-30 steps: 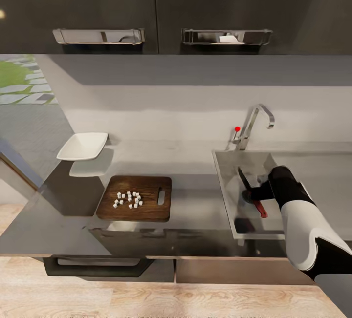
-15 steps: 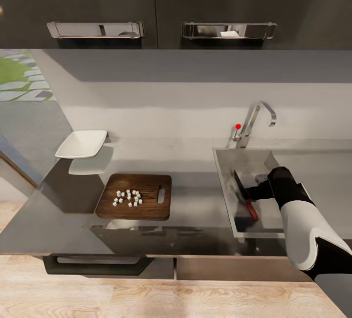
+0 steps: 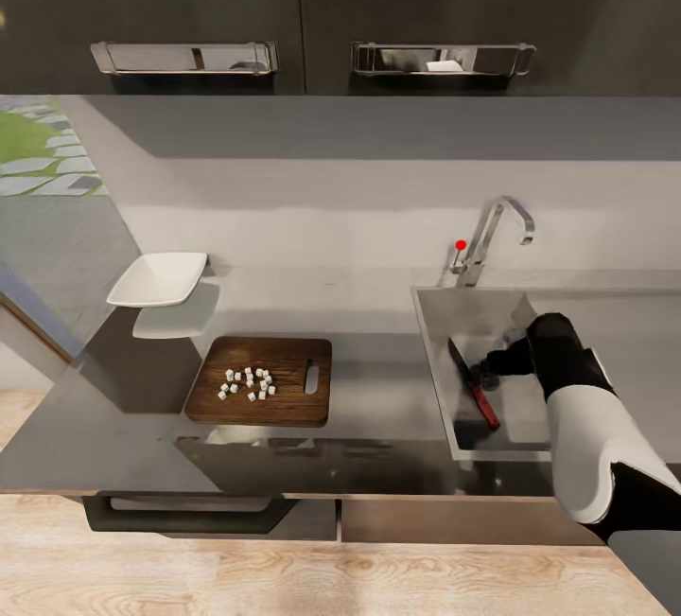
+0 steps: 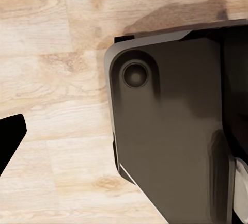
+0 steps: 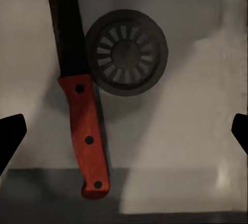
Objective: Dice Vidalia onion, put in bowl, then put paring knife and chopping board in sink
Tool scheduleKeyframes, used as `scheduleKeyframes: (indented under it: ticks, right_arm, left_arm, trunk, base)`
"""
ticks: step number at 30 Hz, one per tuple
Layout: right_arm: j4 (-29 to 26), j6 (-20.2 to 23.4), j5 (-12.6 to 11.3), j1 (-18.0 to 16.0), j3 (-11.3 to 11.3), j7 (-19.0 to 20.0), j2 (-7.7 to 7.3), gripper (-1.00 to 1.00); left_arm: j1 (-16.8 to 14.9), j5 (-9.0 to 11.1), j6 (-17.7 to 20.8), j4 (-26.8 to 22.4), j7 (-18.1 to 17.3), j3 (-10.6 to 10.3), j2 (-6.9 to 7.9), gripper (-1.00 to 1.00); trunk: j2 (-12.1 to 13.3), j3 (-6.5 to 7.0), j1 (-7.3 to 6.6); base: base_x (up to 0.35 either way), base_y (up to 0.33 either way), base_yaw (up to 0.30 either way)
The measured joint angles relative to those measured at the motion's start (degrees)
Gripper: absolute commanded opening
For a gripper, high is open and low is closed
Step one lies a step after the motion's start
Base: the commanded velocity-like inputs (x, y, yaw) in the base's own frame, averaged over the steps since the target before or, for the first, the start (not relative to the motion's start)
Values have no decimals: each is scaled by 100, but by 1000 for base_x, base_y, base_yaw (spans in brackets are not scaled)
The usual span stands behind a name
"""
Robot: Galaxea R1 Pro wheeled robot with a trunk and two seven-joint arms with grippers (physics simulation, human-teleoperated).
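Red-handled knife (image 5: pixel 77 90) lies flat in the sink (image 3: pixel 437 332), beside the drain (image 5: pixel 126 52). Right gripper (image 5: pixel 124 128) hangs over it, fingers spread wide, holding nothing. White onion cubes (image 3: pixel 248 384) sit on the board (image 3: pixel 288 408), near the bowl (image 3: pixel 159 279). Left gripper's (image 4: pixel 8 141) state is unclear.

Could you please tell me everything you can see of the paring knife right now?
The paring knife lies flat on the floor of the grey metal sink, beside the round drain. It has a dark, slim pointed blade and a red handle with three dark rivets. Nothing grips it: the right gripper hovers above with fingers spread wide apart, clear of the handle.
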Motion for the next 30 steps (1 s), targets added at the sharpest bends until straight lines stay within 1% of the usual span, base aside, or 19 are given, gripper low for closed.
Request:
scheduleKeyframes:
  ticks: [2, 3, 5, 8, 12, 18, 20, 22, 24, 30]
  right_arm:
    - [-700, 207, -2, 0, 10, 21, 34, 100]
    - [-877, 237, -5, 1, 13, 25, 55, 100]
    - [-1423, 303, -4, -1, 31, 33, 168, 100]
    - [-2001, 343, -8, 1, 51, 45, 282, 100]
    - [-2070, 348, -12, 2, 90, 47, 304, 100]
    - [-2084, 333, -15, 2, 113, 103, 320, 100]
    - [-2085, 332, -18, 2, 115, 316, 321, 100]
    - [-2086, 336, -6, 2, 118, 623, 322, 100]
    - [-2084, 337, 10, 3, 125, 801, 322, 100]
    - [-2074, 337, 21, 3, 141, 915, 322, 100]
  left_arm:
    - [0, 0, 0, -1, 0, 0, -2, 100]
    - [0, 0, 0, 0, 0, 0, -1, 100]
    - [0, 0, 0, 0, 0, 0, -1, 100]
    - [0, 0, 0, 2, 0, 0, 1, 100]
    - [0, 1, -1, 1, 0, 0, 1, 100]
    - [0, 2, -1, 2, 0, 0, 1, 100]
    - [0, 2, -1, 2, 0, 0, 1, 100]
    - [0, 3, -1, 3, 0, 0, 3, 100]
    - [0, 3, -1, 2, 0, 0, -1, 100]
    - [0, 3, -1, 3, 0, 0, 2, 100]
  trunk:
    - [0, 0, 0]
    - [0, 0, 0]
    - [0, 0, 0]
    - [0, 0, 0]
    - [1, 0, 0]
    - [1, 0, 0]
    - [1, 0, 0]
    - [1, 0, 0]
    - [1, 0, 0]
    - [1, 0, 1]
  base:
    - [0, 0, 0]
    - [0, 0, 0]
    - [0, 0, 0]
    - [0, 18, 0]
    - [0, 94, 0]
    - [0, 214, 0]
    - [0, 260, 0]
    - [0, 276, 0]
    - [0, 285, 0]
    - [-26, 288, 0]
